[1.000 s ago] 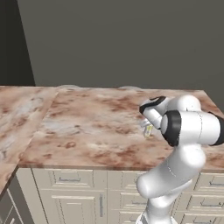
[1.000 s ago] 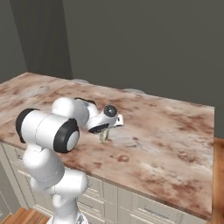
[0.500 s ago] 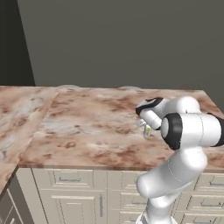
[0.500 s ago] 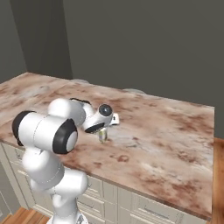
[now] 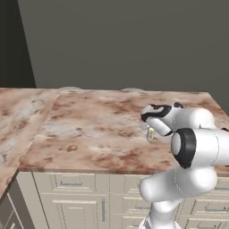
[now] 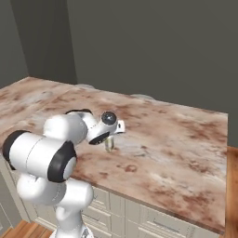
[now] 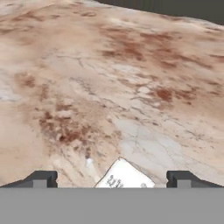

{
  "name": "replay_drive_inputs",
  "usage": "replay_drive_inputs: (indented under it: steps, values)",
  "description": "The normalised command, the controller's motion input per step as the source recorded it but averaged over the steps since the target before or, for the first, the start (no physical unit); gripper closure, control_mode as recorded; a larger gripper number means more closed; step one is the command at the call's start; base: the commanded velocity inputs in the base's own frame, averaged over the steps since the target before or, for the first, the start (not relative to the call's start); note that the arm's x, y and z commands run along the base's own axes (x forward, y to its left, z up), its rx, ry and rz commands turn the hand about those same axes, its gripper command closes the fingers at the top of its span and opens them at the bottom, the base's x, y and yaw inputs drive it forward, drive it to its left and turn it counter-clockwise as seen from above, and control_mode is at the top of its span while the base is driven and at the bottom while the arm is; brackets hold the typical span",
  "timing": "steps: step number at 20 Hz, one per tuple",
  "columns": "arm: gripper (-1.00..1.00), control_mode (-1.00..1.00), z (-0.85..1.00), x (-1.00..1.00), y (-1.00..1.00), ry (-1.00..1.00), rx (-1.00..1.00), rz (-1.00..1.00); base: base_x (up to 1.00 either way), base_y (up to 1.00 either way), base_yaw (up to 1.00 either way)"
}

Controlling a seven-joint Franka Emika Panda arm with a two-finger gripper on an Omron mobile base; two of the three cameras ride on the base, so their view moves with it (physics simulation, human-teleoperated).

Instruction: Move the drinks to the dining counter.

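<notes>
Carton (image 5: 150,133): you have one in sight, a small white one with yellowish print, upright on the dining counter (image 5: 89,129) toward its near edge. Look at the hand view and you find its top (image 7: 124,176) between the two fingertips, touching neither. The gripper (image 7: 112,179) is released, jaws wide apart. Your arm bends forward over the counter, hand low just above the carton.
</notes>
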Motion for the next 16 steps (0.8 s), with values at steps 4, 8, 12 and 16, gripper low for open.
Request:
replay_drive_inputs:
  steps: [4,8,12,16]
  values:
    - [-1.00,-1.00,0.54,-0.46,0.02,-0.15,0.00,0.00,0.00,0.00,0.00]
    - [-1.00,-1.00,0.46,-0.71,0.01,-0.28,0.00,0.00,0.00,0.00,0.00]
    - [-1.00,-1.00,0.22,-0.88,0.01,-0.33,0.00,0.00,0.00,0.00,0.00]
    - [-1.00,-1.00,0.06,-0.60,0.11,-0.26,-0.02,0.00,0.00,0.00,0.00]
